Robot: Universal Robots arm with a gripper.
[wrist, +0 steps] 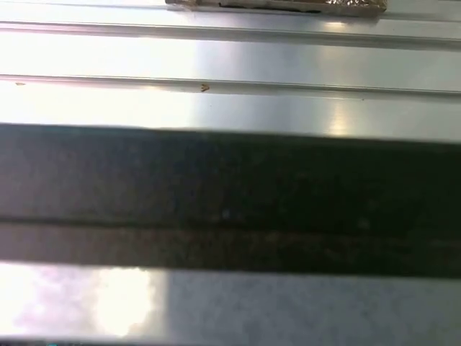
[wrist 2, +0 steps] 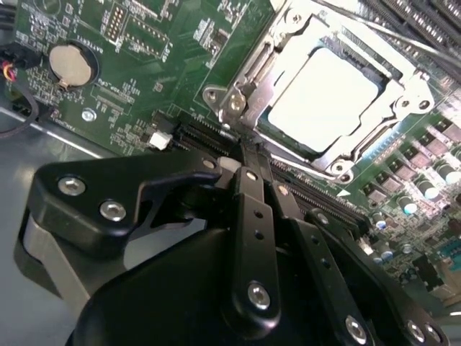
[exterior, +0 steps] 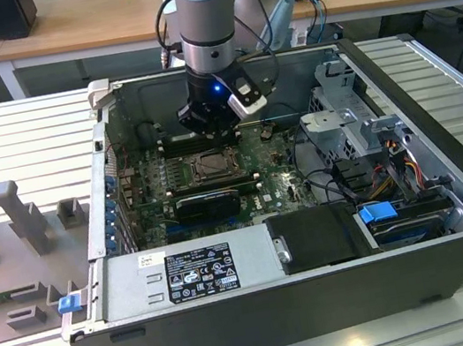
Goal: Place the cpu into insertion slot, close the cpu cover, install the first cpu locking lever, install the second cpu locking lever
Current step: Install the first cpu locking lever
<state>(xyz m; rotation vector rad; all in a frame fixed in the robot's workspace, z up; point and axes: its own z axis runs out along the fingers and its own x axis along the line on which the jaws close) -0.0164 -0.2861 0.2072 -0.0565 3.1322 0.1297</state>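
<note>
The cpu (wrist 2: 324, 97), a pale square chip, lies seated in the insertion slot (exterior: 211, 166) on the green motherboard inside the open computer case. The silver cpu cover (wrist 2: 248, 79) lies flat around it, and the chip shows through its cut-out middle. My gripper (wrist 2: 245, 155) hangs just over the board at one corner of the slot, its black fingers (wrist 2: 253, 209) drawn together with nothing seen between them. In the exterior view the gripper (exterior: 210, 127) sits close above the far edge of the slot.
Black memory slots (exterior: 194, 141) flank the socket, and a black card (exterior: 208, 202) lies in front of it. A coin battery (wrist 2: 72, 63) sits on the board. The power supply (exterior: 187, 275), a drive cage (exterior: 346, 108) and cables (exterior: 322, 179) crowd the case. Grey fixtures (exterior: 19, 215) stand on the ridged table.
</note>
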